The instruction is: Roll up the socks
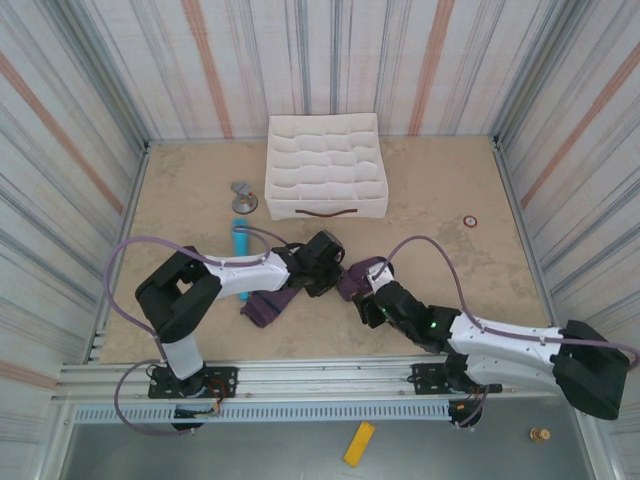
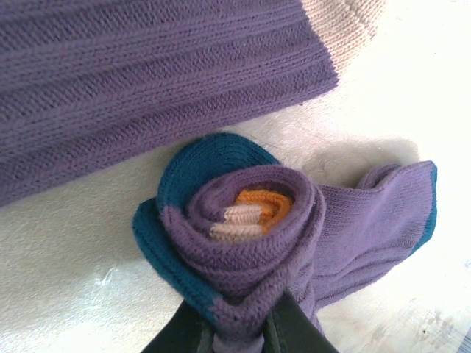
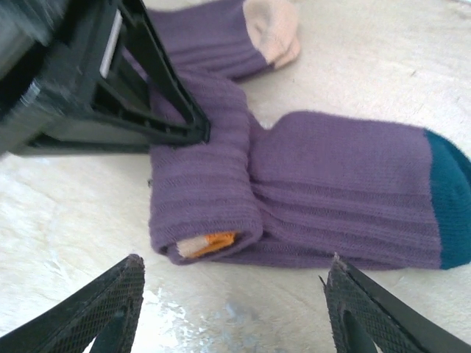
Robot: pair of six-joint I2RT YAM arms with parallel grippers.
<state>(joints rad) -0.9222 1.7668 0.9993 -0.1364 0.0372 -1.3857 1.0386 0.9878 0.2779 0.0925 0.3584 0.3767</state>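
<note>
Two purple knit socks lie mid-table. One sock [image 3: 346,184] has a dark teal toe, and its other end is wound into a roll [image 2: 250,213] with an orange and cream core. My left gripper [image 2: 237,334] is shut on the roll's outer layer; its black body [image 3: 103,81] leans over the roll [image 3: 202,198]. The second sock [image 2: 147,73], with a pale tan toe [image 3: 272,29], lies flat just beyond. My right gripper [image 3: 232,294] hangs open just short of the roll's end, touching nothing. From above, both grippers [image 1: 335,272] [image 1: 365,292] meet over the purple fabric [image 1: 358,275].
A white compartment organizer [image 1: 325,165] stands at the back centre. A light blue cylinder [image 1: 240,262] and a grey metal piece [image 1: 243,198] lie left of it. A small ring [image 1: 469,221] rests at the right. Striped walls enclose the table.
</note>
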